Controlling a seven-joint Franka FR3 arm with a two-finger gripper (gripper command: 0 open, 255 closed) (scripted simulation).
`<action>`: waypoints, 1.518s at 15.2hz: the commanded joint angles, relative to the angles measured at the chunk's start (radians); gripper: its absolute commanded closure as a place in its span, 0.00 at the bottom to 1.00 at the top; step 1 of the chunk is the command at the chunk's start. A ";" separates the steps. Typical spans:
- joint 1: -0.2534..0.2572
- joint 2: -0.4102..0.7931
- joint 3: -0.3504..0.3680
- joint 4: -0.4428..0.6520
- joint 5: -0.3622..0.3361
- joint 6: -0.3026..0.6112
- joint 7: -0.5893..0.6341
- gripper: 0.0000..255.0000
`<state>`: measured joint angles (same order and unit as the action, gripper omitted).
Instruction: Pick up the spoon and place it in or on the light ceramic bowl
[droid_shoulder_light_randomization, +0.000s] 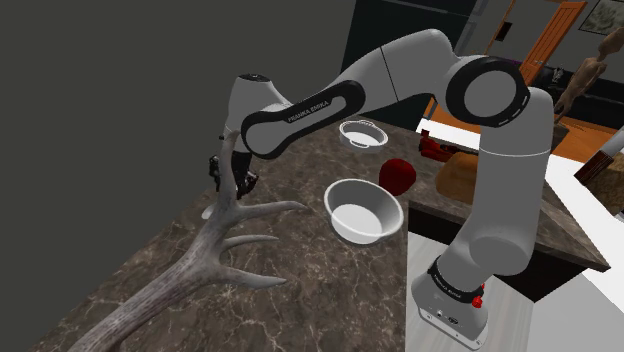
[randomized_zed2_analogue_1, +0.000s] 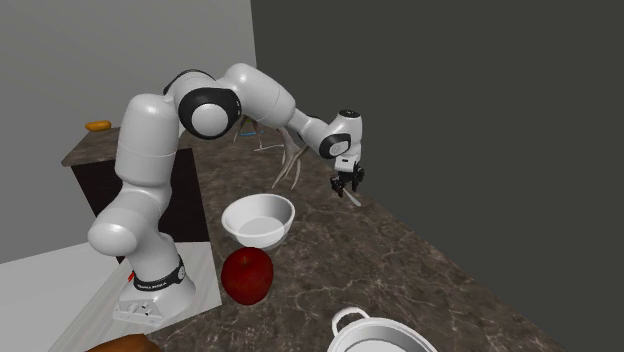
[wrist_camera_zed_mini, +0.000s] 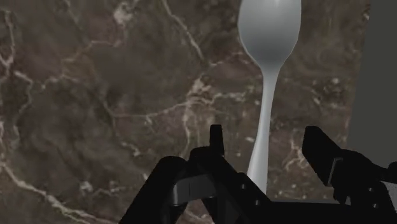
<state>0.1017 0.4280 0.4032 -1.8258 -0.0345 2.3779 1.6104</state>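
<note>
Spoon (wrist_camera_zed_mini: 270, 38) lies near countertop (wrist_camera_zed_mini: 95, 95) edge, within the spread end effector (wrist_camera_zed_mini: 264, 135).

— On the counter (droid_shoulder_light_randomization: 320, 290), centre of the shoulder view?
— A bowl (droid_shoulder_light_randomization: 364, 210); just behind it, toward upper right, an apple (droid_shoulder_light_randomization: 398, 176); farther back, a pot (droid_shoulder_light_randomization: 363, 131).
— And lower left?
— An antler (droid_shoulder_light_randomization: 200, 270), stretched across the counter up toward the gripper (droid_shoulder_light_randomization: 243, 184), left of the bowl.
— The spoon (wrist_camera_zed_mini: 267, 95)?
— Flat on the counter under the gripper, handle lying between the fingers (wrist_camera_zed_mini: 216, 137), touching neither.
</note>
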 joint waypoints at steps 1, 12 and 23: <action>0.000 0.000 0.000 0.000 0.000 0.000 0.000 1.00; -0.004 -0.021 0.005 0.012 0.008 -0.033 -0.002 1.00; -0.015 -0.086 0.019 0.076 0.034 -0.157 -0.006 1.00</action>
<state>0.0873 0.3448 0.4217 -1.7579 -0.0021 2.2322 1.6052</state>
